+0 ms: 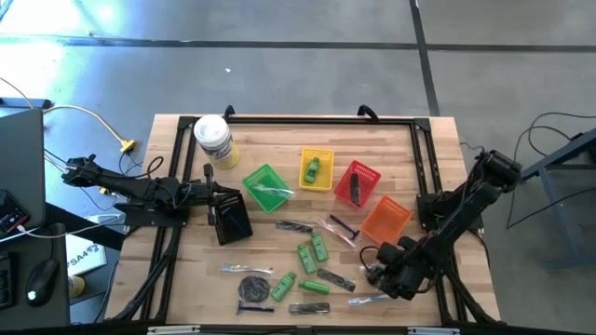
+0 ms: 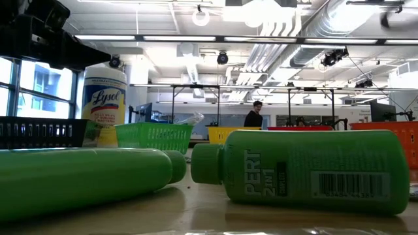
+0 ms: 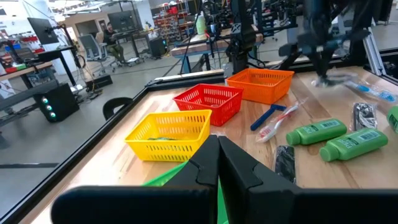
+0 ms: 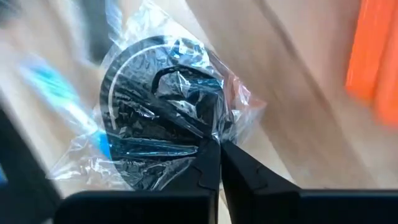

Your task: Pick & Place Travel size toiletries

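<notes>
The toiletries lie scattered on the near half of the wooden table: green bottles, a dark disc, a razor and wrapped pieces. My right gripper points steeply down at the near right and is shut on a clear-wrapped round dark disc. My left gripper is shut and holds nothing; it stays level at the table's left by the black basket. My right gripper pinches the clear wrapper's edge beside the disc between its two fingertips, coming from above and pointing steeply down. The disc itself lies beyond the fingertips, outside the pinch. Whether the packet is clear of the table I cannot tell.
Green, yellow, red and orange baskets stand in a row across the middle. A white-lidded jar stands at the far left. A blue toothbrush in clear wrap lies close to my right gripper.
</notes>
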`<state>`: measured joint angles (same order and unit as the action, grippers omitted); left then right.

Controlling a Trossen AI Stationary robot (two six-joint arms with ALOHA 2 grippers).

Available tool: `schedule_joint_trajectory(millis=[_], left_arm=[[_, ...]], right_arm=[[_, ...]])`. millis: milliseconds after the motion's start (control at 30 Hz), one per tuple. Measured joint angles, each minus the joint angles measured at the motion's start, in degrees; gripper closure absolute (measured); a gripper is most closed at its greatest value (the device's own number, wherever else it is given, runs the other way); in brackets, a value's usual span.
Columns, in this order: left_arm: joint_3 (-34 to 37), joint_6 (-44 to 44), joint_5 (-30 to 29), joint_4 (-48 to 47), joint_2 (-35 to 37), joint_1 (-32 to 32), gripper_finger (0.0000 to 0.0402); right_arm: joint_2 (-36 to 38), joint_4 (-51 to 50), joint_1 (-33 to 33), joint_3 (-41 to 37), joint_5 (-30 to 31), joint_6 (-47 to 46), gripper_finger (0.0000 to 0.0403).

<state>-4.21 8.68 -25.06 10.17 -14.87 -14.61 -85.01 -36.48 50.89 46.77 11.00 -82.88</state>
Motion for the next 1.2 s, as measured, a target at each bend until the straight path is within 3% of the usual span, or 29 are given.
schedule_joint_trajectory(millis=[267,467,800,1033,1200], left_arm=[[0.0,0.0,0.0,0.0,0.0,0.0,0.0402],[0.0,-0.5,0.0,0.0,0.0,0.0,0.0402],[0.0,-1.6,0.0,0.5,0.0,0.0,0.0402],[0.0,-1.6,0.0,0.4,0.0,0.0,0.0402],[0.0,-1.5,0.0,0.4,0.0,0.0,0.0402]], right_arm=[[9.9,0.0,-0.4,0.0,13.0,13.5,0.0399],[21.0,0.2,-5.2,0.0,20.5,25.4,0.0399],[35.8,4.2,-14.9,0.1,20.0,52.3,0.0399],[46.6,3.9,-21.5,-0.2,19.0,62.3,0.0399],[55.7,6.0,-27.3,-5.4,15.7,66.9,0.0399]])
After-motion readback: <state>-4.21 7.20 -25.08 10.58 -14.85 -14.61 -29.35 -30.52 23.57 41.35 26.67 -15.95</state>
